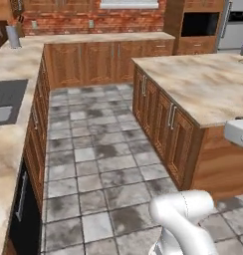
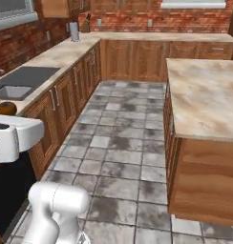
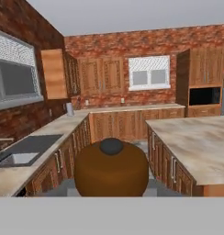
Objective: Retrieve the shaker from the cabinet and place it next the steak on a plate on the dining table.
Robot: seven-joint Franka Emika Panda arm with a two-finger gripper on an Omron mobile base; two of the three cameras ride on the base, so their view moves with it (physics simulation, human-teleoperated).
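1. Gripper [image 2: 4, 119] closed narrowly on the small rich brown wooden shaker with a dark grey round knob top [image 3: 111, 167]; fingertips hidden behind that knob in the hand view, so the contact itself cannot be made out.
2. Shaker carried in the air, clear of every surface, knob looming large and centred low in the hand view; seen as a brown dome just above the white hand at the left edge of the right base view, and as a dark sliver at the right edge of the left base view.
3. White Franka arm [image 1: 185, 219] folded low over its base, upper links swinging out to one side, hand held roughly level and looking straight down the kitchen aisle.
4. Grey mottled tile floor [image 1: 98, 149] beneath, running between the two rows of units.
5. To the right of the aisle, the large island dining table with beige-brown marbled stone top and wooden cabinet base [image 2: 204, 95], well apart from the shaker.
6. To the left, a marbled counter [image 2: 61, 52] with a dark sink basin [image 3: 17, 158] set into it and a small grey cylindrical canister [image 2: 74, 31] at its far corner.
7. Above that counter, the warm brown wooden wall cabinet [image 3: 55, 73] on the red brick wall, a paler panel turned toward the hand camera.
8. On the far brick wall, a white-framed window [image 3: 149, 73]; right of it, a dark built-in oven [image 3: 204, 96] in tall wooden housing.
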